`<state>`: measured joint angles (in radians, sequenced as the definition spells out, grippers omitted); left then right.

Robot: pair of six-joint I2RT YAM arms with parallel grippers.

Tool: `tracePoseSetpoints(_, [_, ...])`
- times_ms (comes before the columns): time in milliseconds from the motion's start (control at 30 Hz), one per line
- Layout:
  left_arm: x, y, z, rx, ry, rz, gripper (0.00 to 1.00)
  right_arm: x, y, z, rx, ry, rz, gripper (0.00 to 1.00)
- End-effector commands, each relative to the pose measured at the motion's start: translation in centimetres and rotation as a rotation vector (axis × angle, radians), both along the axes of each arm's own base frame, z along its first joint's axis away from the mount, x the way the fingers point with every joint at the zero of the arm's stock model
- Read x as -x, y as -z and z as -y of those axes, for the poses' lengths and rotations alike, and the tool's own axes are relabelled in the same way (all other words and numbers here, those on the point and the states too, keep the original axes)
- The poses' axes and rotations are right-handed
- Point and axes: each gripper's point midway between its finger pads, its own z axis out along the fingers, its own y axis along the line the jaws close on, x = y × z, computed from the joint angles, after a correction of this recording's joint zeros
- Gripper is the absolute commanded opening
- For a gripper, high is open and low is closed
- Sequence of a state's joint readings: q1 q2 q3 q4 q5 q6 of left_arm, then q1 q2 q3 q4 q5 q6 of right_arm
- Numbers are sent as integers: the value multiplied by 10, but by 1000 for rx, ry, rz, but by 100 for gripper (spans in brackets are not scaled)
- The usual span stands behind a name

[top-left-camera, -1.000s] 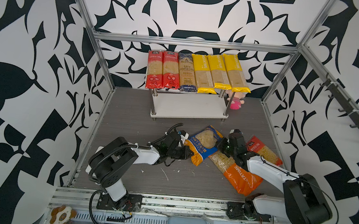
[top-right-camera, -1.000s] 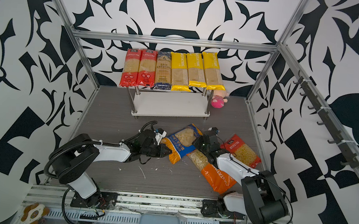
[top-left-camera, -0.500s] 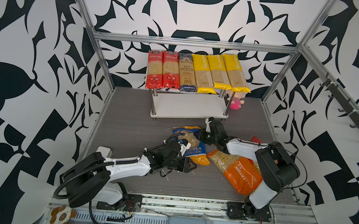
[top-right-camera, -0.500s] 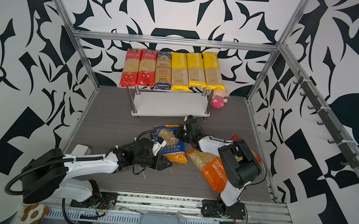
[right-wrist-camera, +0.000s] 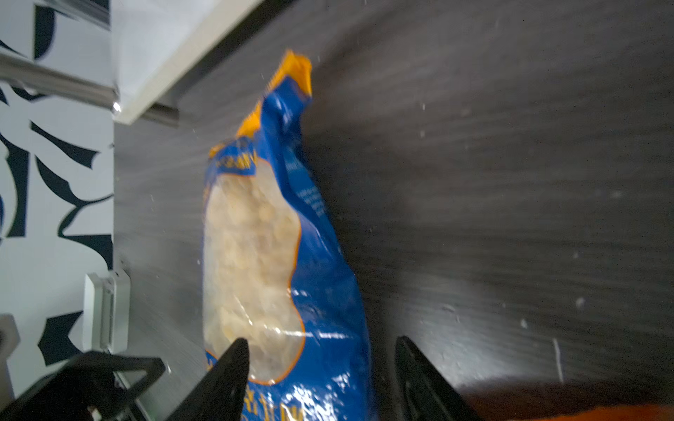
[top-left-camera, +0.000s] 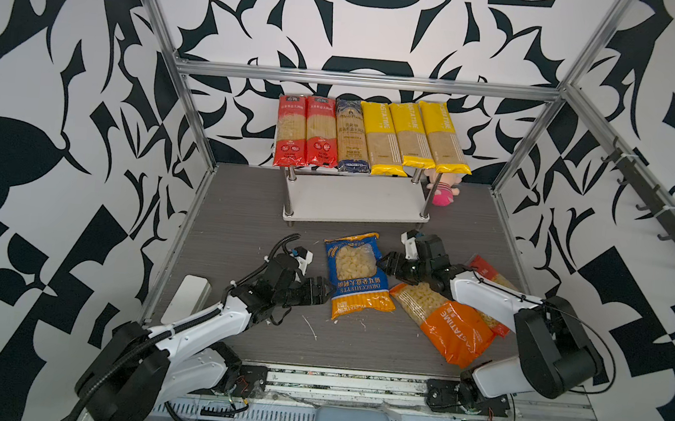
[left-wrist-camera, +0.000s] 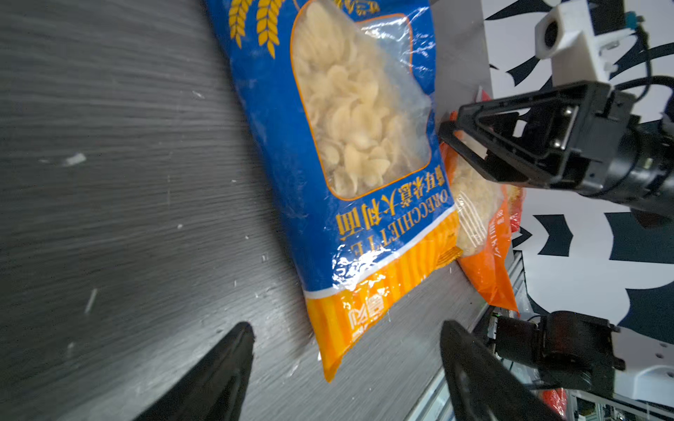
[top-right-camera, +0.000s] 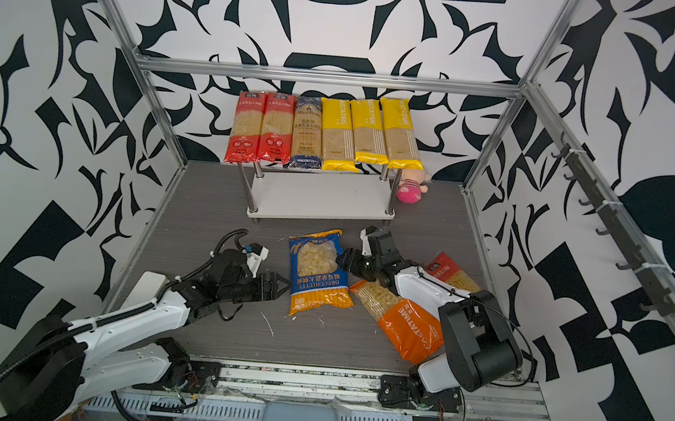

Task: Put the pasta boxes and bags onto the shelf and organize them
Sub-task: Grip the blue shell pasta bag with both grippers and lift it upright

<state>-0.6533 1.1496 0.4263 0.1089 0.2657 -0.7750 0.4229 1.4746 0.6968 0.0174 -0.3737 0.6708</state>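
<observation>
A blue short-pasta bag [top-left-camera: 357, 273] [top-right-camera: 318, 272] lies flat on the dark floor in front of the shelf [top-left-camera: 353, 204], whose lower board is bare. Several long spaghetti packs [top-left-camera: 371, 139] fill its top tier. My left gripper [top-left-camera: 326, 292] [left-wrist-camera: 346, 328] is open at the bag's lower left corner, which shows between the fingers without being held. At the bag's right edge my right gripper [top-left-camera: 385, 263] [right-wrist-camera: 321, 342] stands open, the edge between its fingers. An orange bag [top-left-camera: 443, 320] and a red bag [top-left-camera: 488, 274] lie beneath the right arm.
A pink plush doll [top-left-camera: 444, 189] leans by the shelf's right rear post. A white block [top-left-camera: 186, 298] lies at the floor's left edge. Aluminium frame posts [top-left-camera: 193, 124] border the floor, and a hook rail [top-left-camera: 662, 198] runs along the right wall.
Both grippers have gone from shut to open and have let go of the blue bag. The bag was turned from a slant and now lies straight, lengthwise toward the shelf.
</observation>
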Motion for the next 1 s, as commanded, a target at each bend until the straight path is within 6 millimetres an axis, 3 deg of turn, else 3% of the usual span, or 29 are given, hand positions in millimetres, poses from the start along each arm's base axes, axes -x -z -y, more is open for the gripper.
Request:
tracePoseSetpoints(0, [-15,4,9,18,-20,1,84,16,8,-4,1,-73,-31,69])
tracePoseSetpoints(100, [-21,24,14,-10,-23,-28,84,19,12,-14,-16,-99,-41,69])
tracePoseSetpoints(267, [-29,32,33,11,9,-27,79,18,19,-24,-39,-120,-44,63])
tracePoseSetpoints(533, [-30,35,49,69,46,-35,49,17,11,-37,-133,-138,-11,41])
tracePoseSetpoints(700, [-27,31,50,85,50,-41,44,13,3,-40,-151,-151,19,38])
tracePoseSetpoints(833, [-9,28,60,81,89,-52,41,4,-3,-55,-111,-228,24,38])
tracePoseSetpoints(967, [24,20,82,86,167,-43,44,6,2,-99,-53,-360,17,38])
